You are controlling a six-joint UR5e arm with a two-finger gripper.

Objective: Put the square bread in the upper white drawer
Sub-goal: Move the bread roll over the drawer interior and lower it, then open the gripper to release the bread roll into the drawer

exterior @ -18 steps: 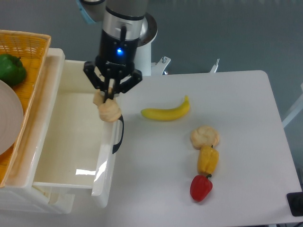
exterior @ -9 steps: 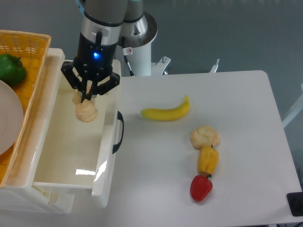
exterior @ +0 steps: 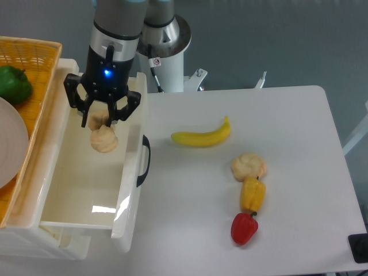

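My pincer (exterior: 102, 115) hangs over the far end of the open white drawer (exterior: 63, 207), fingers pointing down, and the square bread (exterior: 103, 137) sits right at their tips, its lumpy pale body mostly showing just below and toward the camera from them. The fingers look spread rather than pinched, with the bread's upper part between them, but from this angle I cannot tell for sure whether they grip it or have let it go, nor whether the bread hangs clear of the drawer floor or rests on it. What matters for the next move is what lies straight beneath: the bread is inside the drawer's outline, with the drawer's right wall and its dark handle (exterior: 143, 161) off to the side of my pincer and the orange basket (exterior: 35, 86) on the opposite side. So I judge that nothing more sideways is needed; the bread only has to end up free, directly down from my fingers, and then I lift straight up. Its long axis seems to run roughly away from the camera, along the drawer's length. Well away across the table (exterior: 287, 144) lie a banana (exterior: 201, 135), a round bun (exterior: 249, 166), a yellow pepper (exterior: 252, 194) and a red pepper (exterior: 244, 228), none in my path.
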